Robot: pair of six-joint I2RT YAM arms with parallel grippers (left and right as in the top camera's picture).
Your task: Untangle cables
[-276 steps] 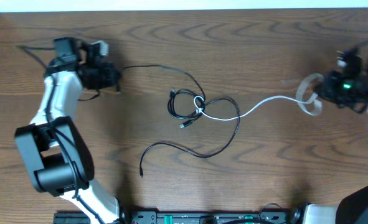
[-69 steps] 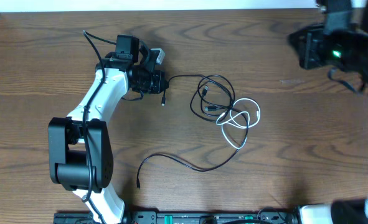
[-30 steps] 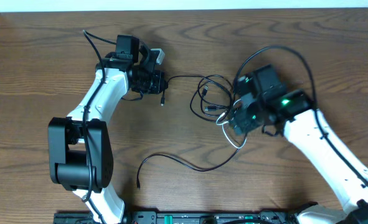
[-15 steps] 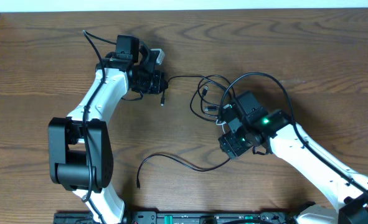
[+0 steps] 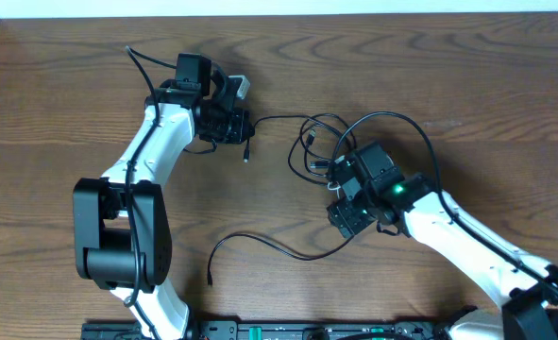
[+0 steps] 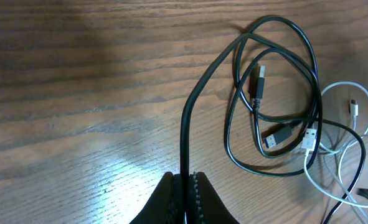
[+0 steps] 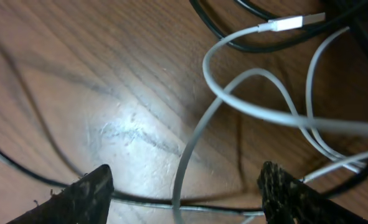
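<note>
Right gripper [image 7: 185, 190] stands spread over the white cable [image 7: 195, 140] at centre of the overhead frame. In its wrist view one white strand runs bottom-to-top midway between the fingertips, square to the closing line. Left gripper [image 6: 185, 186], upper left of centre, pinches the black cable [image 6: 193, 106] leading into the same tangle.

The claw [image 7: 185, 177] was seen with its two dark fingertips [image 7: 87, 193] spread wide over the wooden table [image 7: 78, 74]. A white cable [image 7: 193, 134] was laid between them, touched by neither tip, and led straight ahead of the claw. Farther ahead it was curled into crossing loops, with its white plug [image 7: 292, 23] ahead and to the right. A thin black cable [image 7: 22, 168] was drawn across from left to right, close to the fingertips, and was crossed there by the white cable.
</note>
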